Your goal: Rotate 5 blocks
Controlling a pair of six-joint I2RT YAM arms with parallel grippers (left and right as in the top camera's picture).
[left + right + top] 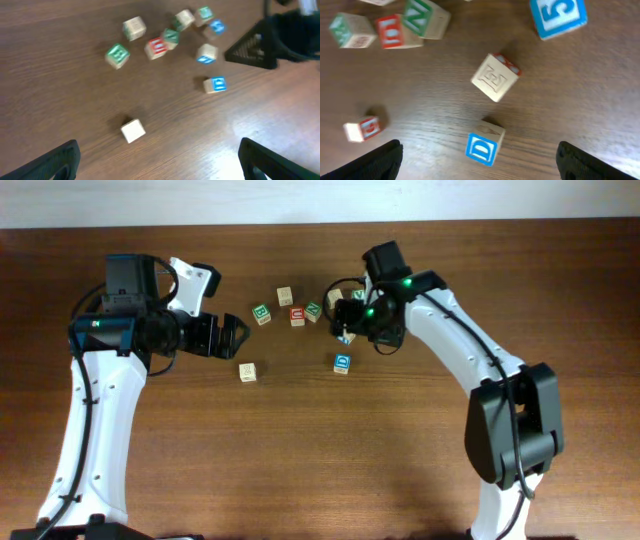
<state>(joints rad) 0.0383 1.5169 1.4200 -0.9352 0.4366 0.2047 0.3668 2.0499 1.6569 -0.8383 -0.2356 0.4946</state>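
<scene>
The blocks lie scattered at mid-table. A green N block (313, 311) (171, 36) (422, 15) sits beside the red-faced cube (297, 316). One blue block (346, 335) (484, 145), showing a "D", lies just ahead of my open right gripper (340, 327) (480, 169), between its fingers and untouched. A second blue block (342, 363) (216, 85) (557, 17) is farther back. A pale block (247, 371) (133, 130) lies alone ahead of my open, empty left gripper (236, 336) (160, 170). Another pale block (285, 296) (134, 27) is at the back.
A green "B" cube (262, 314) (117, 55) lies left of the red cube. Further cubes (335, 298) cluster under the right arm (450, 330). A pale cube with a red side (495, 77) lies beyond the "D" block. The table's far edge (300, 225) runs along the top.
</scene>
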